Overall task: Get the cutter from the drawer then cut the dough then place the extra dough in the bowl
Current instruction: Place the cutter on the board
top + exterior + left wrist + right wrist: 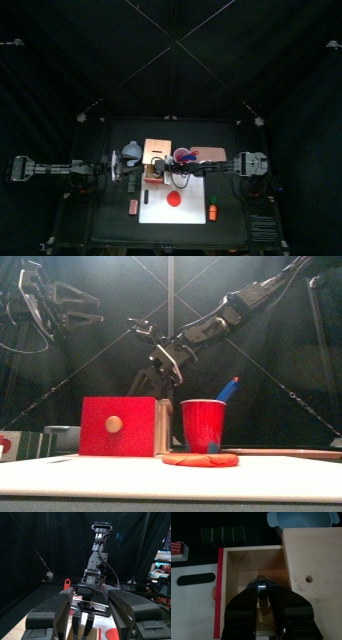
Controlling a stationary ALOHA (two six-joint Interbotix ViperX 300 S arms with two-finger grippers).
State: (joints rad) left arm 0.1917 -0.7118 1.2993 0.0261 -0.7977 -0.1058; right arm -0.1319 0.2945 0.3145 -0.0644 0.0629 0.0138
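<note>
The pale wooden box [158,150] stands behind the white cutting board [160,213], its red-fronted drawer [220,587] pulled out over the board. My right gripper [261,588] hangs just above the open drawer, jaws closed on the thin metal handle of the cutter [91,605]. The drawer's floor [248,564] looks bare. A flat red dough disc [175,200] lies on the board [201,459]. The blue-grey bowl [132,151] sits left of the box. My left gripper [93,619] waits at the board's left edge, jaws wide apart and empty.
A red cup [203,424] with a blue knife stands right of the box. Dark green sushi blocks [223,533] and a small red toy [176,549] lie left of the drawer. Another small toy [210,211] rests at the board's right edge.
</note>
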